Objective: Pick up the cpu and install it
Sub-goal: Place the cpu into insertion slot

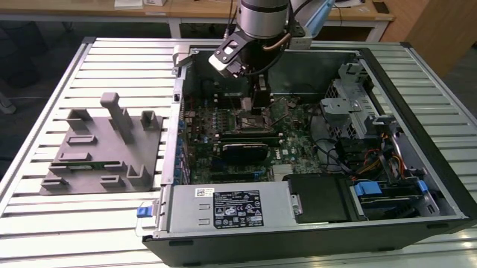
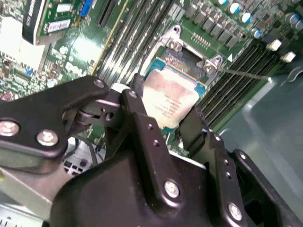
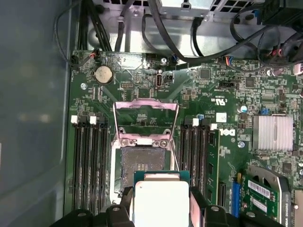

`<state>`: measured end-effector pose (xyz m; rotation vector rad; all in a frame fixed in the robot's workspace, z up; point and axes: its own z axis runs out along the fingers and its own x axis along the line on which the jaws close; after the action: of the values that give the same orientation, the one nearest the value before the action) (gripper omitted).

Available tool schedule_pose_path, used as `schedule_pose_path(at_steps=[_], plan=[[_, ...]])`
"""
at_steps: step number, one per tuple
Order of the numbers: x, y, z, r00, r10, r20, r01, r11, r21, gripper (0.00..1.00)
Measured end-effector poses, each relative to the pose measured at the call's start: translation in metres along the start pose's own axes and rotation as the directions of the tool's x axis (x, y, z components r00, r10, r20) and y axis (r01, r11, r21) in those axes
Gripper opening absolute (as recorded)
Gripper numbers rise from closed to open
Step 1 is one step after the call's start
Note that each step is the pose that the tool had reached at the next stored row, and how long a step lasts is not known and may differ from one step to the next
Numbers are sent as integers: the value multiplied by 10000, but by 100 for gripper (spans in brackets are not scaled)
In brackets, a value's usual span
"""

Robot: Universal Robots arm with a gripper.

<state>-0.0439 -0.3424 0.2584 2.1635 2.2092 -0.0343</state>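
— Grey slatted worktop (image 1: 119,61) first, then the open case (image 1: 439,184) lying on it. Where are the jaws?

— Down inside the case, over the motherboard (image 1: 298,139). The tray (image 1: 97,162) sits well apart from them, toward the exterior view's left.

— And the cpu?

— Between the jaws, clamped. In the second wrist view the cpu (image 2: 173,99) has the fingers (image 2: 142,123) against two opposite edges, with its metal top facing the camera.

— Seated?

— I judge not. In the first wrist view the socket (image 3: 142,163) lies bare just beyond the jaws with its frame (image 3: 146,106) swung up. The cpu (image 3: 161,201) overlaps the socket's near edge.

— How will it handle?

— Light, thin and stiff, I'd say. The metal top looks slick, so an edge grip like this one is the sound hold. The underside and the socket's contacts are likely the fragile parts, and any tilt or push there could do harm.

— What does each view give?

— The exterior view gives the case, the tray and the arm (image 1: 261,17) standing over the board. The first wrist view gives the bare socket and raised frame ahead of the jaws. The second wrist view gives the grip itself, finger on edge.
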Motion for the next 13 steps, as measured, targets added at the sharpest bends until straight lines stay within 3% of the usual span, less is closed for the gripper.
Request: schedule_pose_path(at_steps=[13], plan=[[2, 18, 42, 10000, -6, -1, 6, 10000, -1, 54]])
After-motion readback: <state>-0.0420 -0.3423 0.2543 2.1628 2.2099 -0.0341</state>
